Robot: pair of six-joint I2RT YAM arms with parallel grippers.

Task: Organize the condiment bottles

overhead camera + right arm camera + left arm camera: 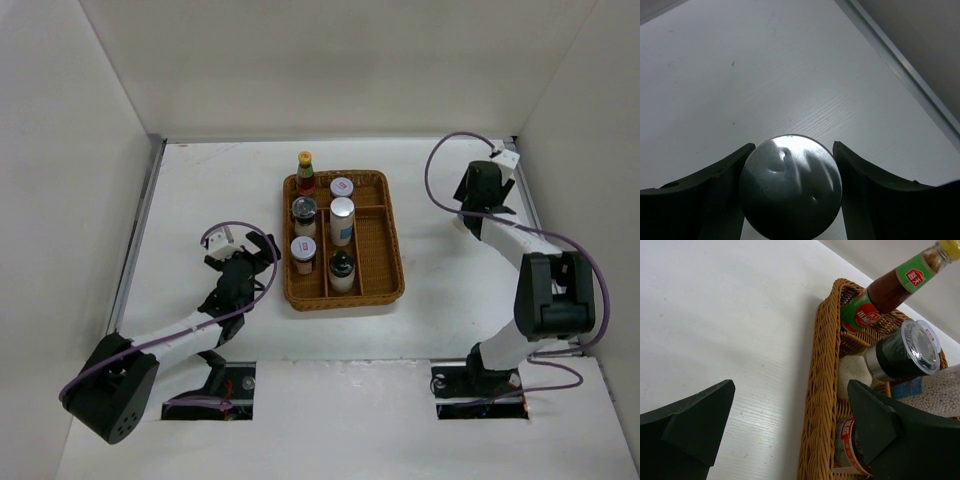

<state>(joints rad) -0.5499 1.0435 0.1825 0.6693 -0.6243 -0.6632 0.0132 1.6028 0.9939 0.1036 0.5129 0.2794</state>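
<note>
One round silver-capped bottle (790, 190) held far right above white worktop (200, 200), outside brown wicker tray (377, 255).
Right gripper (792, 147) part closed, pinching its cap; lift straight up. Left gripper (790, 390) fully open, empty.

Top external: whole table (200, 200) viewed from above, behind arm bases (110, 385). Left wrist: aimed low, close, along wicker tray (822, 390) rim; tray shared with top view. Right wrist: pointed down, silver cap (790, 192) filling near foreground.

White arm links (172, 338), black joint housings (555, 295), looping purple cables (429, 172), dark wedge-shaped end effector fingers (690, 425)
</note>
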